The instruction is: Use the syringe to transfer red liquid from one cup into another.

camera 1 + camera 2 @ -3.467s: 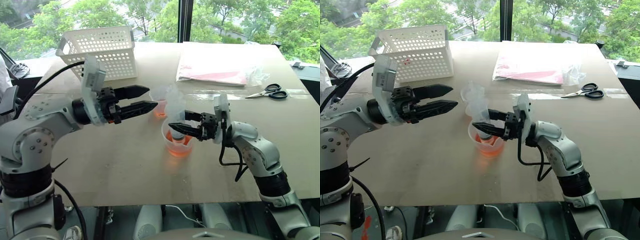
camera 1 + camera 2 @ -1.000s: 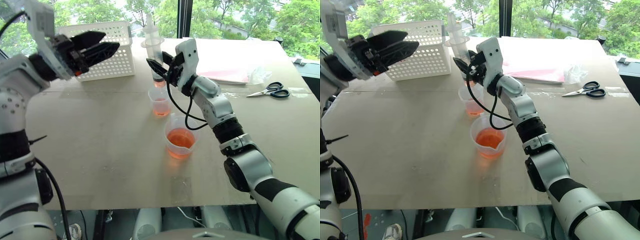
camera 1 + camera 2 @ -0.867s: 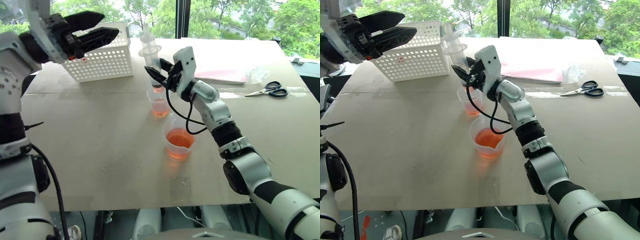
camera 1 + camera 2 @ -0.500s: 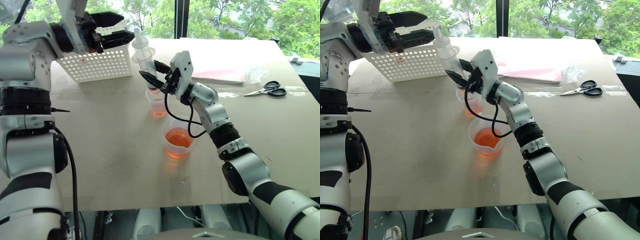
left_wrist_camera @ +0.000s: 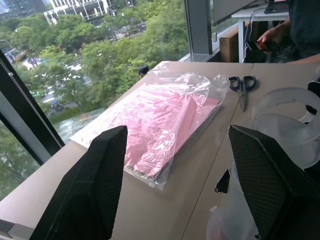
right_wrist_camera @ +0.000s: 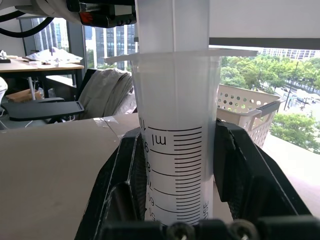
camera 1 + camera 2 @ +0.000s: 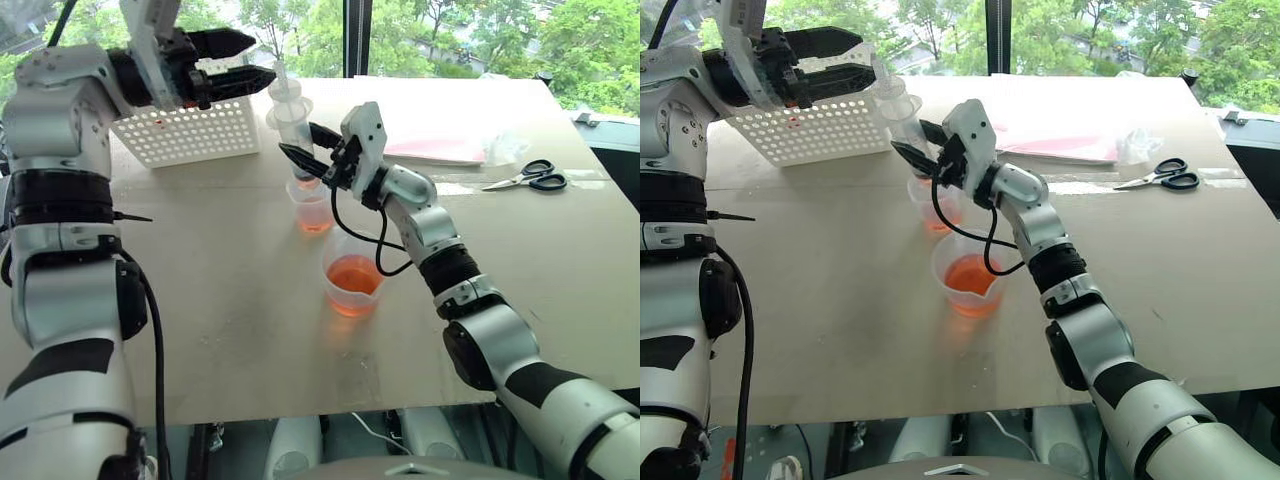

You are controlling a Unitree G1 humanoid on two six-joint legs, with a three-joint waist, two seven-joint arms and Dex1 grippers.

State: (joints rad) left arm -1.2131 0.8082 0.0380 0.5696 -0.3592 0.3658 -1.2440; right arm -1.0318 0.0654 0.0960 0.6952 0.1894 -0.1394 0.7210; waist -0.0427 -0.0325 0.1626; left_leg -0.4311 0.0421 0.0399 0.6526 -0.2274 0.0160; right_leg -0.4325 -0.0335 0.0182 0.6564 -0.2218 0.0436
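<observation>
Syringe (image 7: 291, 125) stands upright over the smaller cup (image 7: 313, 207), clamped in my right gripper (image 7: 303, 147), while my open left gripper (image 7: 243, 62) nears its plunger, and I worry a skewed push could tilt it and spill red liquid (image 7: 350, 272).

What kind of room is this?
Probably an upper-floor office or lab: big windows over treetops, a work table with measuring cups, a syringe, scissors.

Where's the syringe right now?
In the head views, the syringe stands upright in the right gripper, held above the smaller cup, with the open left gripper beside its plunger top.
</observation>
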